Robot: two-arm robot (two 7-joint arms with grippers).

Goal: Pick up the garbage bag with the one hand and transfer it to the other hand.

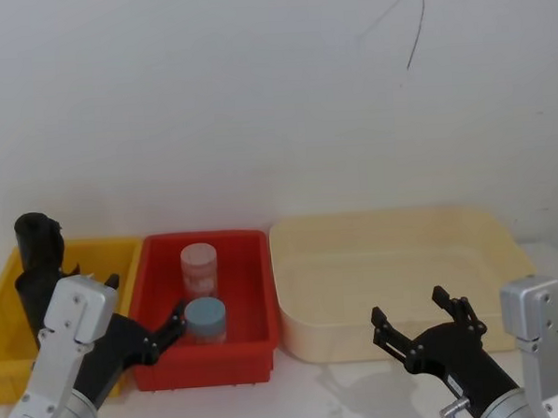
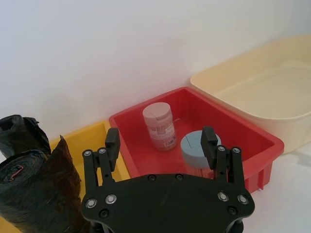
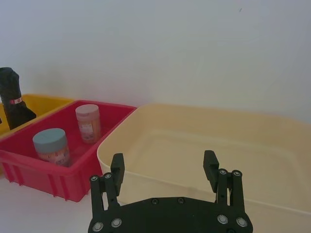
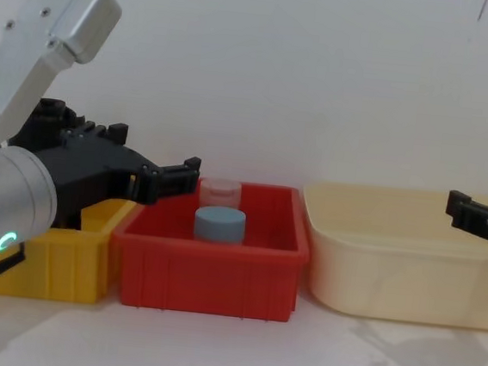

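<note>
Left pincer (image 2: pixel 161 141): wide, empty, low over the yellow bin (image 1: pixel 103 244) and red bin (image 1: pixel 206 239).
Right pincer (image 3: pixel 164 162): wide, empty, before the cream tub (image 1: pixel 382 219).
Garbage bag (image 1: pixel 38 245): we find it rolled, upright in the yellow bin, just beside the left pincer, ungripped.
Jars (image 1: pixel 206 318): two, in the red bin.

On the white table (image 1: pixel 312 396) stand a yellow bin (image 1: pixel 101 246), red bin (image 1: pixel 212 359) and cream tub (image 1: pixel 309 334), side by side.

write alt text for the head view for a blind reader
A rolled black garbage bag stands in a yellow bin at the left, beside a red bin holding two jars and a cream tub. The left gripper is open low in front of the yellow and red bins; the right gripper is open before the tub.
</note>
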